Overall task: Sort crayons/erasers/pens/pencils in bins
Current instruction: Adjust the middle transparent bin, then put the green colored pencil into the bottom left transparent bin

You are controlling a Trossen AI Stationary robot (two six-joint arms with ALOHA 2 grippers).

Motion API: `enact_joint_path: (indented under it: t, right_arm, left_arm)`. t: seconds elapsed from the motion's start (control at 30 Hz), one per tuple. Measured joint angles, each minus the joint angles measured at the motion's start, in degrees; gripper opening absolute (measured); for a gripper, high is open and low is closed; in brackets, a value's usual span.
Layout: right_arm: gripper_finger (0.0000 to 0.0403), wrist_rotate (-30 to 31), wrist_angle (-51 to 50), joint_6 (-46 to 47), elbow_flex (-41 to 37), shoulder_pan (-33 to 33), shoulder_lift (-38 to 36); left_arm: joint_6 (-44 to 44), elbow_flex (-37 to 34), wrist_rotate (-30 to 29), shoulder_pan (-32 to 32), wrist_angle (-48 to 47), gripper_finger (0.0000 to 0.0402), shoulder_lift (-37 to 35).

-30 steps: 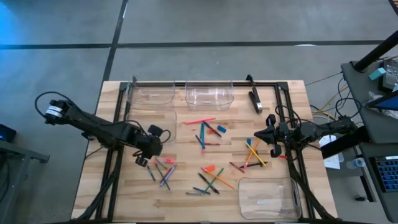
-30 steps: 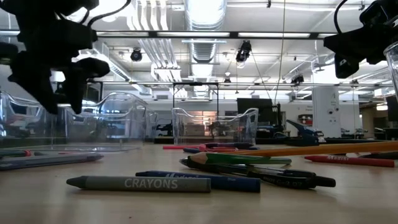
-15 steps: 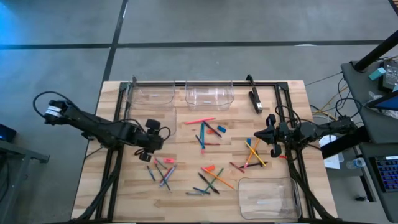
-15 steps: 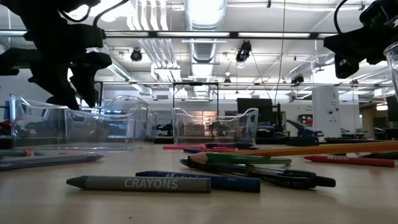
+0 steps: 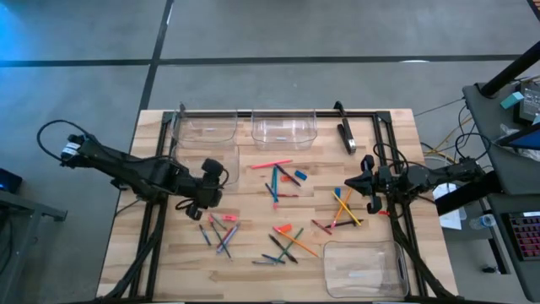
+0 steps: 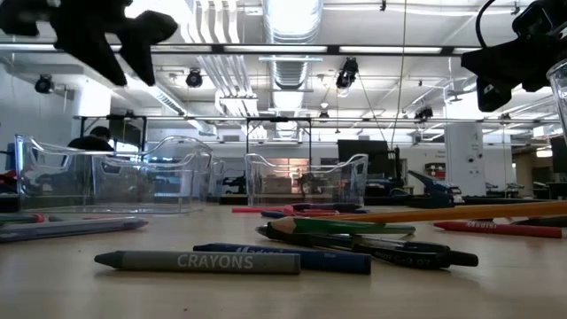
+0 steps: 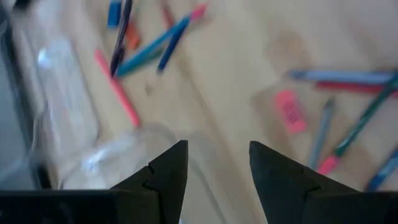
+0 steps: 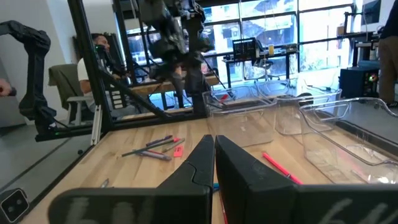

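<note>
Our left gripper (image 5: 205, 187) hangs above the left part of the table (image 5: 253, 274), beside a clear bin (image 5: 207, 159), with its two fingers (image 7: 163, 177) apart and nothing between them that we can see. Through its own camera we look down past those fingers at a corner of that bin, a pink eraser (image 7: 289, 111) lying flat on the wood, and a scatter of sticks around it.

Just below the gripper in the overhead view sits a small cluster of pens and pencils (image 5: 221, 235), with the pink eraser among them. More sticks lie in the middle of the table (image 5: 285, 243), a blue eraser (image 5: 300, 175) is nearer the far bins (image 5: 284, 129), and another bin (image 5: 361, 267) waits at the near edge on the right.

We judge the step in hand to be a move toward the next pick. To do it well we should choose one item that lies clear of its neighbours, line the fingers across its narrow side, and come straight down so nothing else gets nudged.

Our right gripper (image 5: 369, 187) waits at the right side of the table with its fingers together.
</note>
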Motion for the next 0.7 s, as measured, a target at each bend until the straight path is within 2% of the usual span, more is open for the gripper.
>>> enact_joint_path:
  t: [0.13,0.3,0.53,0.7]
  right_arm:
    - [0.0009,0.00,0.00,0.00,0.00,0.00,0.00]
    - [0.0009,0.00,-0.02,0.00,0.00,-0.01,0.00]
    - [0.0009,0.00,-0.02,0.00,0.00,0.01,0.00]
    - [0.0009,0.00,-0.02,0.00,0.00,0.01,0.00]
  left_arm:
    - [-1.40,-0.31,6.62,-1.40,0.10,0.0157,1.84]
    - [-6.68,-2.08,10.62,-4.00,0.31,0.0157,6.46]
    - [-7.00,-1.97,12.15,-9.48,1.26,0.0157,14.13]
    - [-7.06,-2.10,12.62,-10.47,4.15,0.0157,18.80]
